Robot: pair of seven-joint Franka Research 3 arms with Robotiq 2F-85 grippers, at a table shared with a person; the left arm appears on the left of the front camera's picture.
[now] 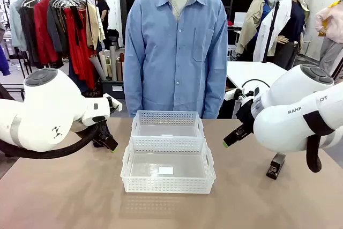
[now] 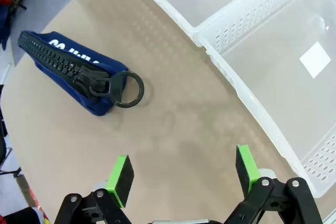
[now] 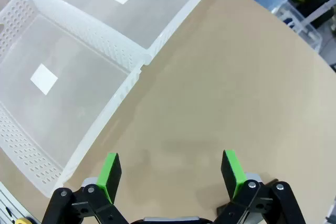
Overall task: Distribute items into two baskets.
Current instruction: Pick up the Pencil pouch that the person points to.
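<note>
The left arm (image 1: 48, 111) comes in from 9 o'clock, and in the front view the left gripper (image 1: 109, 143) tips down toward 4 o'clock. Its 2 green pads (image 2: 119, 179) stand wide apart, empty. The right arm (image 1: 300, 113) comes in from 3 o'clock. The right gripper (image 1: 231, 138) slants toward 8 o'clock, jaws equally wide and empty.

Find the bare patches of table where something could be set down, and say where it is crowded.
Bare: the table in front of the near basket; between pouch and baskets; between baskets and stapler. Both baskets are empty. Crowded: mid-table, where the far basket meets the near one.
</note>
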